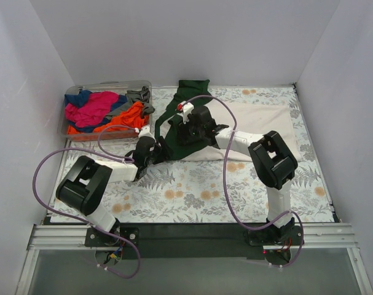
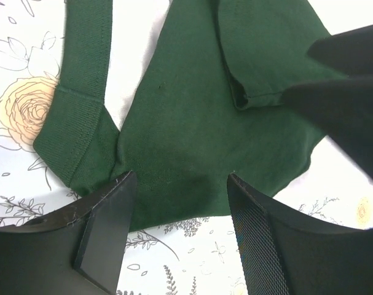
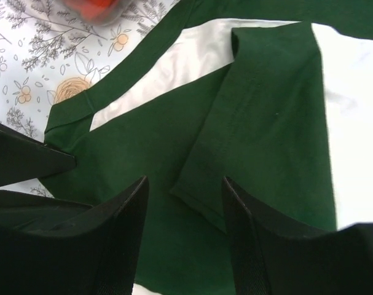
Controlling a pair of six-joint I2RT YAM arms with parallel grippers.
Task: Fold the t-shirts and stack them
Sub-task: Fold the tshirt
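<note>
Near edge: a metal rail (image 1: 192, 236) and a black strip (image 1: 186, 228) run across the table; both arm bases are bolted there, left and right.
Cables: purple cables (image 1: 226, 184) loop from the bases up along each arm.
Surface: a pale cover (image 1: 192, 190) with printed ferns and orange flowers lies flat over the whole table.
Left gripper (image 2: 180, 178): fingers wide apart with nothing between them, low over the corner of the green sleeve (image 2: 192, 135), left of the table's centre.
Right gripper (image 3: 185, 184): fingers apart and holding nothing, above the green cloth just beyond the left one; the two heads are close together.
Cream tee (image 1: 260, 120): spread on the cover from the centre to the far right. Its green part is bunched to the left under both grippers and reaches the far edge. In the wrist views one green piece is folded over another.
Bin (image 1: 115, 83): clear plastic, in the far left corner, beside the green part of the tee.
In the bin: a magenta tee (image 1: 91, 109), an orange tee (image 1: 128, 118), a blue tee (image 1: 78, 98) and a grey tee (image 1: 140, 95), all crumpled together.
Room: plain white walls (image 1: 174, 37) close the table on the left, right and far sides.
</note>
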